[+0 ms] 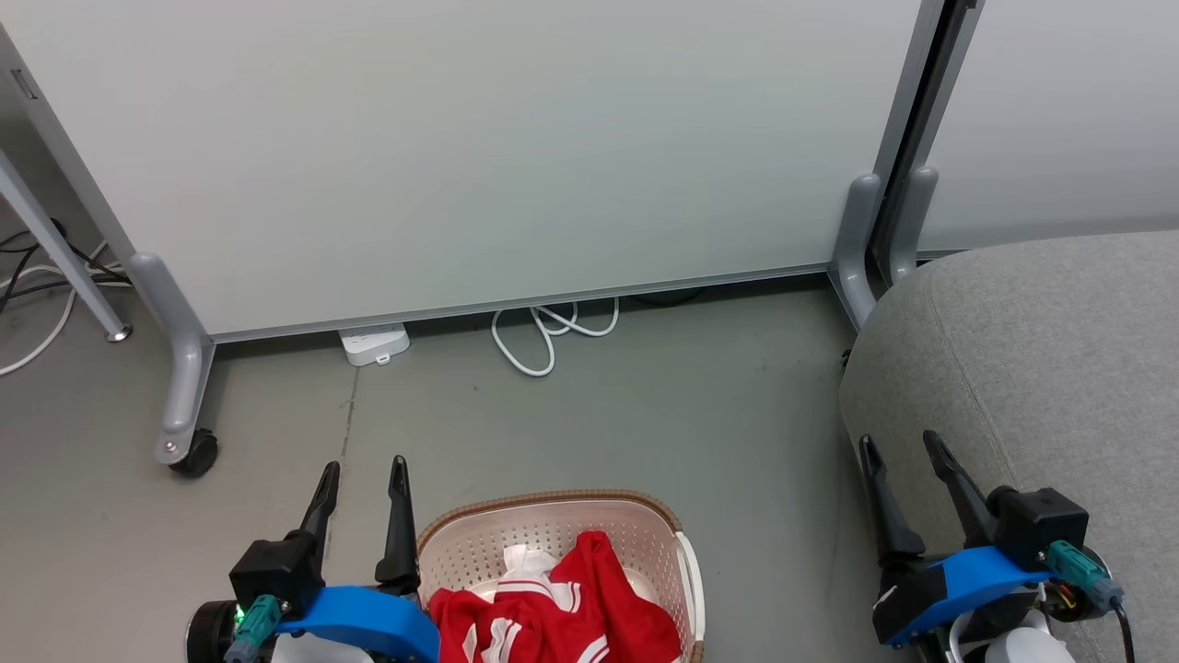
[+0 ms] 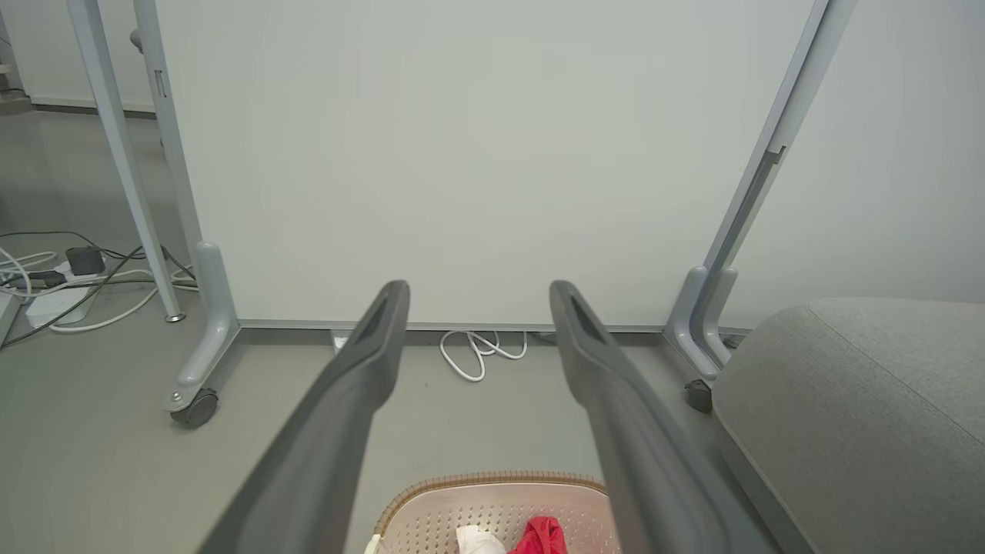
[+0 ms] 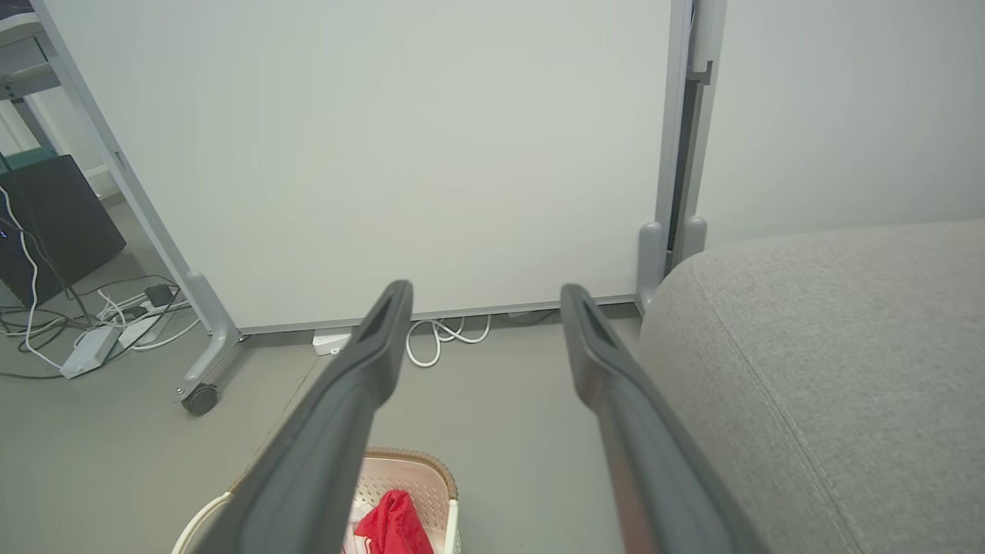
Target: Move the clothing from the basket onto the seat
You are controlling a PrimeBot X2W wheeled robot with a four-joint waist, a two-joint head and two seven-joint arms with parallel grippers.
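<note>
Red clothing (image 1: 562,608) with white stripes lies heaped in the cream basket (image 1: 543,505), which stands on the floor at the bottom middle of the head view. My left gripper (image 1: 364,471) stands open just left of the basket, nothing between its fingers. Over at the right, my right gripper (image 1: 903,447) is open too, in front of the grey seat (image 1: 1050,359). From the left wrist the basket (image 2: 492,486) and a bit of the clothing (image 2: 542,535) show under my open left gripper (image 2: 477,288), the seat (image 2: 862,392) to the right. The right wrist view shows my right gripper (image 3: 485,291), the basket (image 3: 419,465), clothing (image 3: 392,523) and seat (image 3: 831,346).
A pale wheeled partition (image 1: 479,147) stands behind the basket, one caster (image 1: 193,453) at the left. A white power strip (image 1: 374,343) and looped cable (image 1: 543,336) lie at its foot. More cables (image 1: 37,285) trail at the far left. Grey floor (image 1: 645,405) stretches between basket and partition.
</note>
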